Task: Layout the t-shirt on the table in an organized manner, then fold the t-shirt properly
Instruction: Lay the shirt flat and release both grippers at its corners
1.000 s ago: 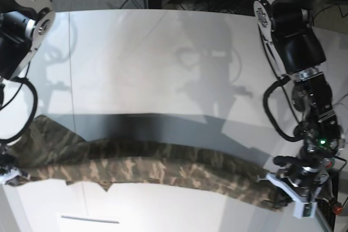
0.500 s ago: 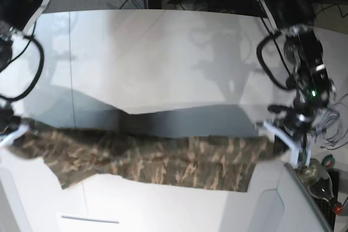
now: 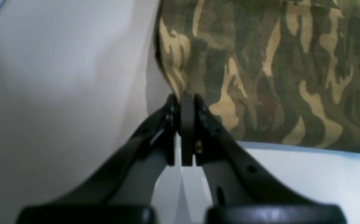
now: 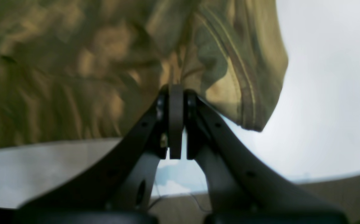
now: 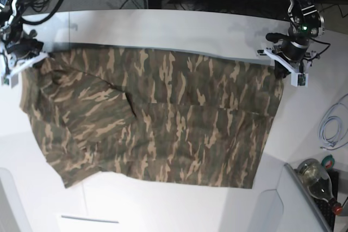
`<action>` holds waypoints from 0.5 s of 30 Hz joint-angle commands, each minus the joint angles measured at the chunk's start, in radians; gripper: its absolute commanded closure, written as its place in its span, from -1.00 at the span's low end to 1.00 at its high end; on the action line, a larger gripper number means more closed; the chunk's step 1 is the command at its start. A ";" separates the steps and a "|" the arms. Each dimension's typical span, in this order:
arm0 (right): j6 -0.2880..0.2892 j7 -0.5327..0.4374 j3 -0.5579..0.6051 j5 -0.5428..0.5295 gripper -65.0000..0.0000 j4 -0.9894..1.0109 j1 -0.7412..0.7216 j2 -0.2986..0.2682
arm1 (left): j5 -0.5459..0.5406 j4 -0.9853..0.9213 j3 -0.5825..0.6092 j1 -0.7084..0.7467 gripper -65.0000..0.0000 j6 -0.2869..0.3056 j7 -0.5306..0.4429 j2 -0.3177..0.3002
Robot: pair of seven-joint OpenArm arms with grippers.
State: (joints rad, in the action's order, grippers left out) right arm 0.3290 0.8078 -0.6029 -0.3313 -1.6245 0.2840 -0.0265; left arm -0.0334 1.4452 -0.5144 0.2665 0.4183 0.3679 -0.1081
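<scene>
A large smooth white table [image 5: 163, 25] fills the base view, cables and clutter along the top edge. The camouflage-print cloth t-shirt [image 5: 157, 118] lies spread across the frame's middle, stretched between two grips near the top corners. The left gripper [image 3: 183, 102], upper right in the base view, is clenched on one cloth edge; the right gripper [image 4: 175, 93], upper left, pinches a hemmed corner. To lay it well, I would lower both arms evenly, keeping the top edge taut, so the creased left portion settles flat before release.
</scene>
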 commanded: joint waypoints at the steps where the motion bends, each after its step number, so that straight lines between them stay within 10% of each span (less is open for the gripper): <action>1: 0.002 -0.031 -0.004 -0.010 1.00 -0.016 0.010 0.004 | -0.010 0.015 -0.003 0.006 1.00 -0.005 -0.025 -0.011; 15: 0.003 -0.051 0.002 -0.010 1.00 -0.081 0.143 0.018 | -0.010 -0.074 -0.120 0.069 1.00 -0.005 -0.074 -0.014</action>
State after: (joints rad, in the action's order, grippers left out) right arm 0.3294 0.7742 -0.5976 -0.3401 -1.6852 0.4286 0.0029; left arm -0.0338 1.3563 -0.6285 0.3370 0.4194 0.3210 -0.1078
